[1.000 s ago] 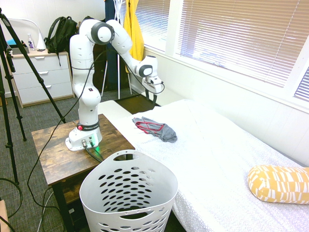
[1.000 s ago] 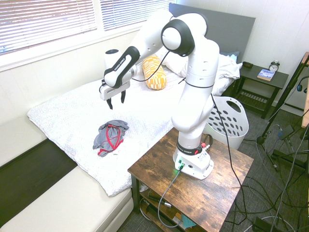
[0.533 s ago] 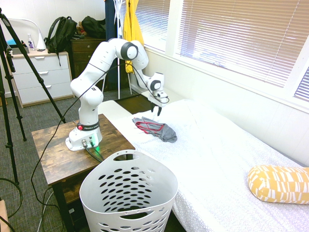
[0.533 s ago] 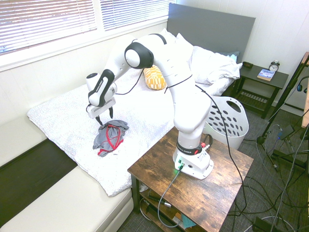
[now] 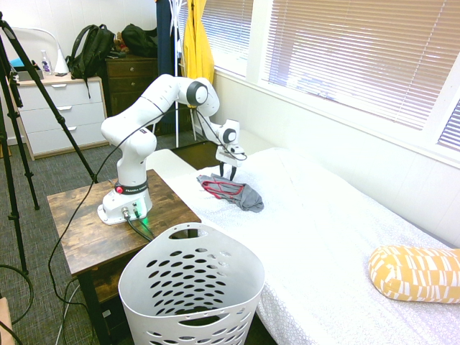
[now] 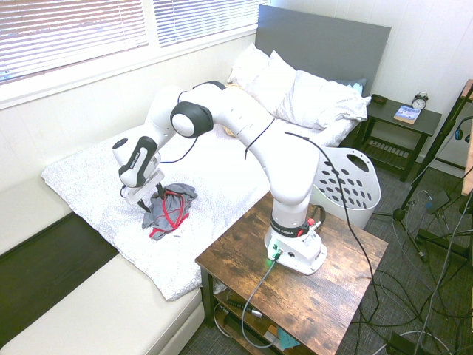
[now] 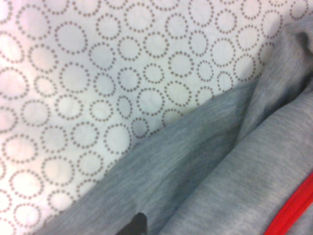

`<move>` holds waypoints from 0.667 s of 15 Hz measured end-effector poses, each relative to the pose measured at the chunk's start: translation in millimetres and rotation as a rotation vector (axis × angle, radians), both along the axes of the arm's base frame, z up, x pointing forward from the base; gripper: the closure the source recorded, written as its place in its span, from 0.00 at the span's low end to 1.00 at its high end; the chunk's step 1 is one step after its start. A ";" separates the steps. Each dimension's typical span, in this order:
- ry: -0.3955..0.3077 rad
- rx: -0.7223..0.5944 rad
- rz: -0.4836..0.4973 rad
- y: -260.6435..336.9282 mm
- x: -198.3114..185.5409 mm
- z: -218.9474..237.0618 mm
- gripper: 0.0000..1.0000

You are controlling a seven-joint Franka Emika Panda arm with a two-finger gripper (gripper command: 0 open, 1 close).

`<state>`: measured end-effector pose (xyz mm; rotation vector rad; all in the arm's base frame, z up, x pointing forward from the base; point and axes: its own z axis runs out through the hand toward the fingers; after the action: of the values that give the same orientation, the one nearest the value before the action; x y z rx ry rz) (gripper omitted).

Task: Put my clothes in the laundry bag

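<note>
The clothes [image 5: 234, 191] are a small crumpled dark grey garment with red trim, lying on the white dotted bed cover near the foot of the bed [image 5: 323, 230]. My gripper [image 5: 228, 172] stands open, pointing down at the garment's edge, its fingertips at the fabric. From the other side the gripper [image 6: 150, 200] sits at the far-left edge of the clothes [image 6: 174, 208]. The wrist view is filled by grey fabric [image 7: 230, 171] with a red band [image 7: 293, 215] on the circle-patterned cover. The laundry bag [image 5: 190, 287], a white perforated hamper, stands on the floor beside the bed; it also shows as the laundry bag [image 6: 347, 185].
The wooden side table [image 5: 79, 223] stands beside the bed, next to the hamper. A yellow patterned pillow [image 5: 415, 273] lies further up the bed, with white pillows [image 6: 295, 89] at the headboard. A yellow coat [image 5: 195, 43] hangs near the window. A low bench [image 6: 89, 310] runs along the bed's foot.
The arm has stretched out and come down from above the bed to the garment's edge. The gripper has stayed open. The clothes have not moved.
</note>
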<state>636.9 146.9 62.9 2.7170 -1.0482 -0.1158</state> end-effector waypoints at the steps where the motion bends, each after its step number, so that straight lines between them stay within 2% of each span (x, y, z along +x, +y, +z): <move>1: 0.017 -0.015 -0.007 -0.1 2.4 -8.2 0.00; 6: 0.105 -0.102 -0.008 -8.5 -1.5 -41.0 0.00; 7: 0.114 -0.113 -0.012 -13.7 -2.8 -44.7 1.00; 10: 0.126 -0.134 -0.014 -24.4 -5.9 -55.3 1.00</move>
<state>631.0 122.5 7.6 2.5473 -1.0024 -0.2083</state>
